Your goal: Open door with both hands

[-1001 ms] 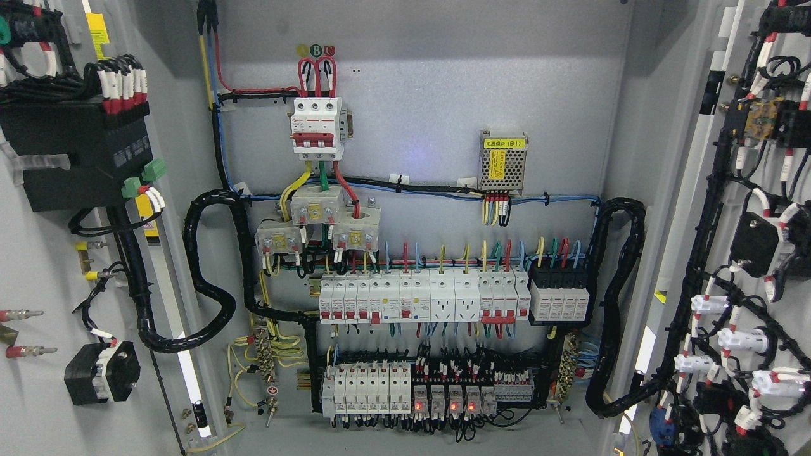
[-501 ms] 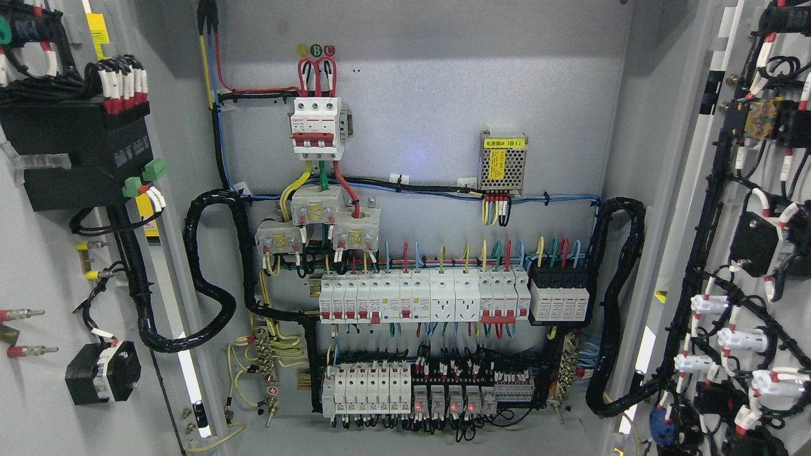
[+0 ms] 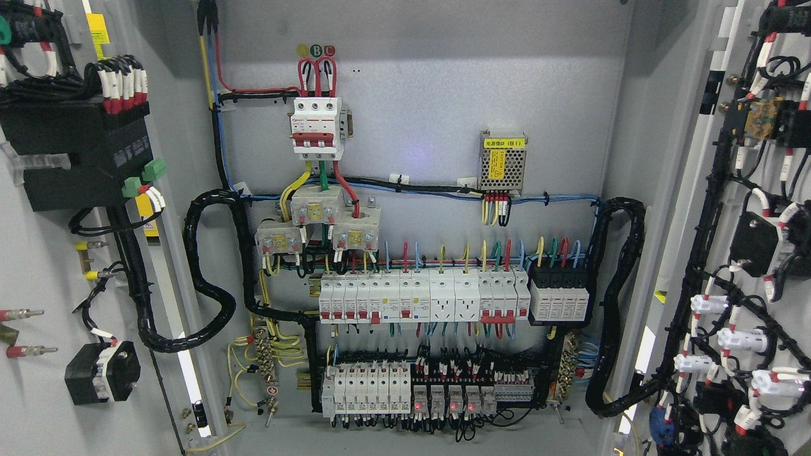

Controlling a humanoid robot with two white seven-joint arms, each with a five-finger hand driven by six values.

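Both doors, left door [image 3: 44,266] and right door [image 3: 754,266], stand wide open; opening looks done, no robot hand visible to judge.

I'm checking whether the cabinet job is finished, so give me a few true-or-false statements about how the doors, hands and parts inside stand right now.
1. Both cabinet doors, the left door and the right door, stand open. True.
2. A robot hand grips the right door. False: no hand is in view.
3. The three-pole breaker has red toggles. True.
4. The power supply sits below the bottom row of breakers. False: it is mounted above them, upper right.
5. Small red lights glow in the bottom row. True.
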